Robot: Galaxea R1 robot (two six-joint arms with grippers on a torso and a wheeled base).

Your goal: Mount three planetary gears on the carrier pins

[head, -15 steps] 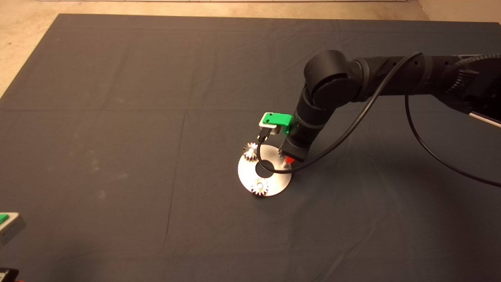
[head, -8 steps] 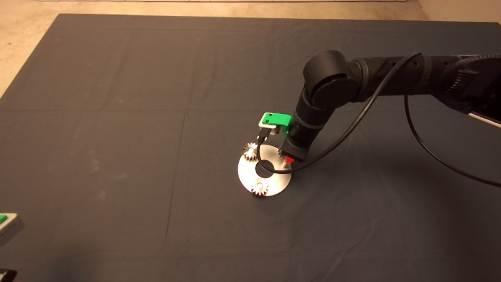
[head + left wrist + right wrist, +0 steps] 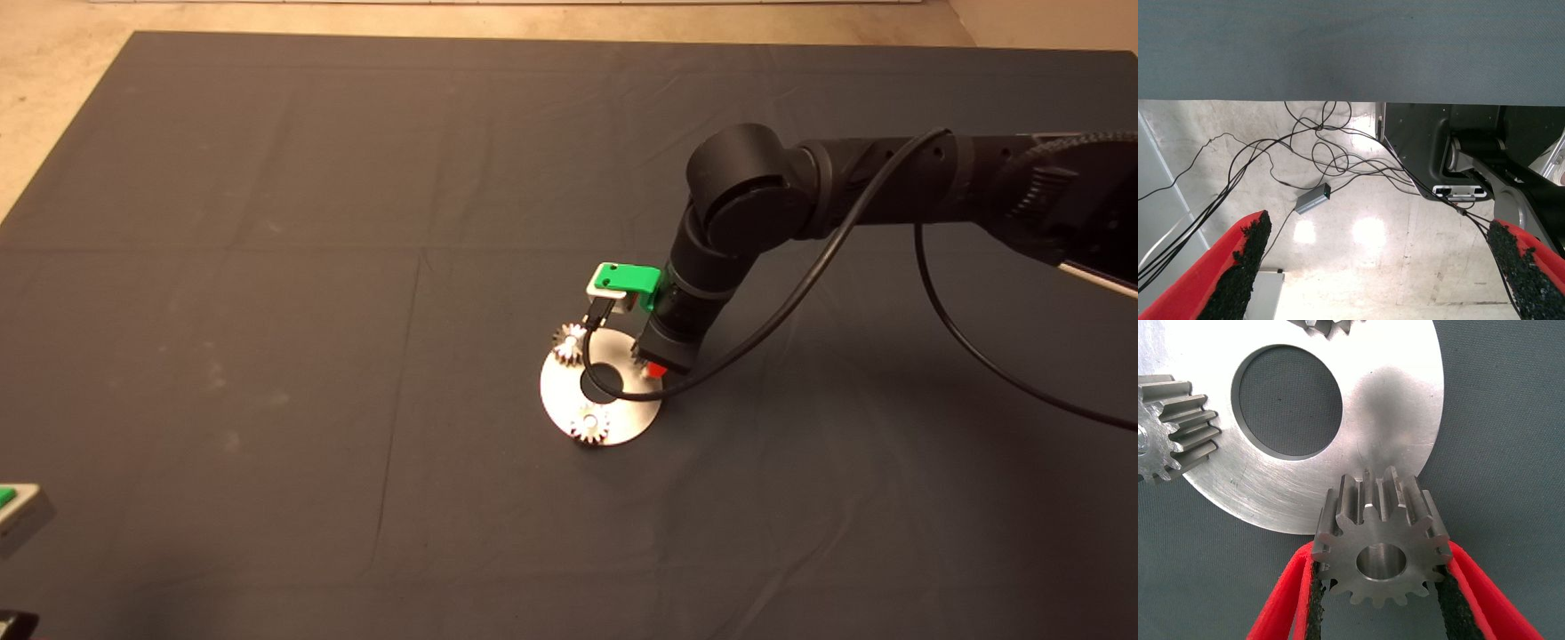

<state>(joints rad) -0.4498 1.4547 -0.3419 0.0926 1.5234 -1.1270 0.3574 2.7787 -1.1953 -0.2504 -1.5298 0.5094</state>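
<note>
A flat round silver plate (image 3: 622, 425) with a central hole lies mid-mat. Two planetary gears (image 3: 570, 340) (image 3: 589, 425) sit on it, each over one of the carrier pins, so the pins barely show. My right gripper (image 3: 655, 366) hangs over the plate's right rim, shut on a third gear (image 3: 1381, 543). That gear is level, held between the red fingers (image 3: 1281, 603) just above the plate's edge (image 3: 1405, 407). The pin under it is hidden. My left gripper (image 3: 1381, 273) is parked at the mat's lower left (image 3: 18, 511), open and empty.
The right arm's black cable (image 3: 613, 391) loops low across the plate's central hole. The dark mat (image 3: 267, 311) stretches wide on every side of the plate. The left wrist view shows floor, loose cables (image 3: 1311, 160) and a small grey box (image 3: 1313, 198).
The right arm has shifted slightly, keeping the held gear at about the same height, and its cable loop has shifted a little with it. The left arm has not moved.
</note>
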